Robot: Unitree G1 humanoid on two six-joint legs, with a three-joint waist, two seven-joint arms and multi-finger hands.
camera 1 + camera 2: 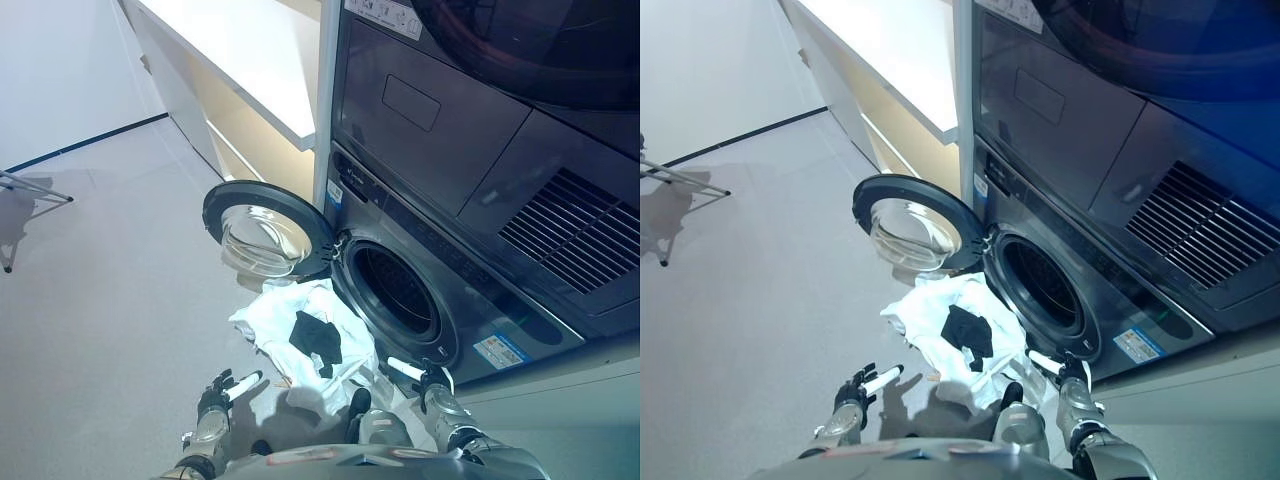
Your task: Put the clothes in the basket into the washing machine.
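**Clothes heaped at the drum mouth, both hands free**

We are looking down at a grey floor [110, 300] running up to a dark washing machine [440, 290] at three o'clock, with a white surface [250, 50] at twelve. Its round door [265, 232] is hanging wide open at ten o'clock of the drum opening [398, 292]. The clothes [945, 335], a white heap with one black piece [318, 338] on top, are lying just below the drum opening; we cannot make out a basket beneath them. Our left hand [222, 392] is hovering at seven o'clock of the heap, fingers loosely extended, holding nothing. Our right hand [1062, 372] is sitting at five o'clock, fingers relaxed and empty too. We are judging that a shallow grab could shed the black piece onto the floor, or trailing cloth could snag on the drum's rim.
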